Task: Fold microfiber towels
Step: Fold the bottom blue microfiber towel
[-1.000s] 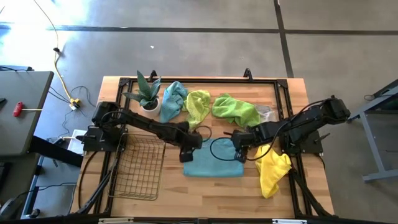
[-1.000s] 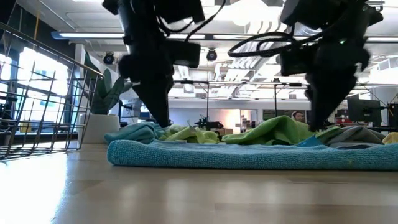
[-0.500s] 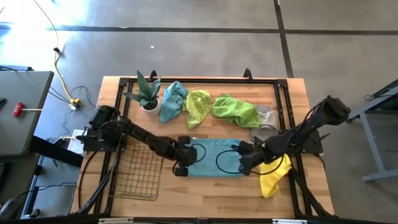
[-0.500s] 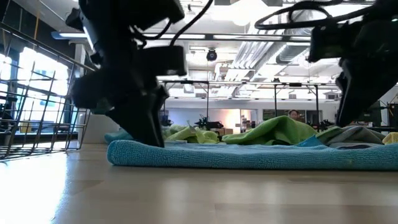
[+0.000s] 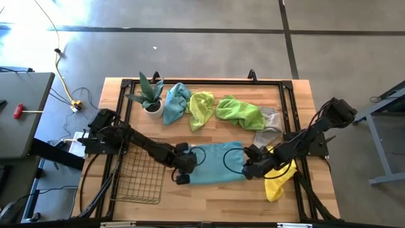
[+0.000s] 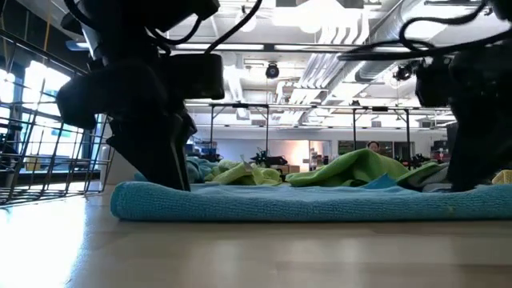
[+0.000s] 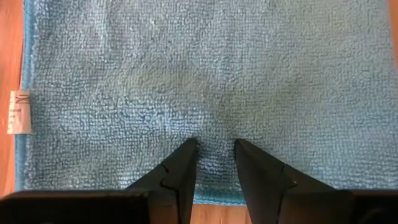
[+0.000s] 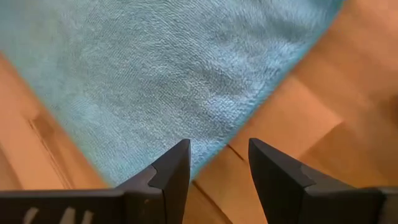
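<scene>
A teal blue towel [image 5: 218, 161] lies spread flat on the wooden table [image 5: 209, 193]; it also shows in the low view [image 6: 304, 202]. My left gripper [image 5: 183, 173] is low over the middle of its left edge, fingers a little apart [image 7: 213, 146]. My right gripper [image 5: 249, 169] is low over its near right corner, fingers open [image 8: 219, 146]. A yellow towel [image 5: 277, 180] lies crumpled beside the right arm. Two lime green towels [image 5: 239, 113] [image 5: 201, 109], a second teal one [image 5: 176, 101] and a grey one [image 5: 271, 119] lie bunched along the far side. My left gripper comes from above, pointing down, its two parted fingertips [image 7: 186, 152] set on the towel's top face just inside its left edge. The towel lies flat under them. My right gripper points down with its fingertips [image 8: 177, 155] at the towel's near right corner [image 8: 205, 149]. One finger is over cloth and one over bare wood; I cannot tell whether it touches.
A dark wire-mesh basket [image 5: 140, 171] stands near left, close beside my left arm. A small potted plant [image 5: 150, 95] stands at the far left. Bare wood runs along the near edge. A black frame [image 5: 209, 81] rims the table.
Both grippers have gone from the towel's far part toward the table's near edge and down, the left one to the middle of the towel's left edge, the right one to its near right corner. The teal towel's near edge has slid a little toward the near edge, and the towel stays flat.
</scene>
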You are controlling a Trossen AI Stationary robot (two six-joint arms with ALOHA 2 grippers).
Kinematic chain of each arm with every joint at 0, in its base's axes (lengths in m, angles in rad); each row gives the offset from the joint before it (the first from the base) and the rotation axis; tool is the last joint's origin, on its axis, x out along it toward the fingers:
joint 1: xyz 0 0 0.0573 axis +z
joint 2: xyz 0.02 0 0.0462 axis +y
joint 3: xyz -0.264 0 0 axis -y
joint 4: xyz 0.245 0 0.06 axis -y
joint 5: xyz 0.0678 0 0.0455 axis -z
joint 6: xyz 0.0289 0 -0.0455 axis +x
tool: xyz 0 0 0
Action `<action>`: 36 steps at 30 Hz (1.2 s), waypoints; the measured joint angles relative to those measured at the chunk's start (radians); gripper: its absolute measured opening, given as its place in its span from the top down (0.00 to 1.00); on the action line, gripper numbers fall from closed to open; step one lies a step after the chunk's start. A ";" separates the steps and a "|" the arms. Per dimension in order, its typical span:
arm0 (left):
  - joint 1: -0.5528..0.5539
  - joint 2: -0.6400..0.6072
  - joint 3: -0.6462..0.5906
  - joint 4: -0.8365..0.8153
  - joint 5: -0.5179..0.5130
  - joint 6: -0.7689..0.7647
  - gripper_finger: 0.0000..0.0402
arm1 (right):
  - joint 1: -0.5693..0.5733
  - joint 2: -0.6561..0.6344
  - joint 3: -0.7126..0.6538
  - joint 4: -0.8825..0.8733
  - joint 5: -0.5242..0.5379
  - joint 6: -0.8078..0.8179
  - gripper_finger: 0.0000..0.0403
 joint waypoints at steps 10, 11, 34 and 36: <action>-0.009 0.002 -0.001 -0.004 0.004 -0.002 0.74 | -0.042 -0.004 -0.142 0.270 -0.005 0.083 0.54; -0.009 0.002 -0.001 -0.004 0.003 -0.001 0.74 | -0.051 -0.004 -0.142 0.273 -0.007 0.083 0.52; 0.018 0.006 -0.003 0.079 0.011 0.019 0.74 | -0.145 0.059 -0.144 0.368 -0.025 -0.007 0.66; 0.018 0.006 -0.003 0.079 0.011 0.019 0.74 | -0.146 0.067 -0.144 0.369 -0.022 -0.007 0.73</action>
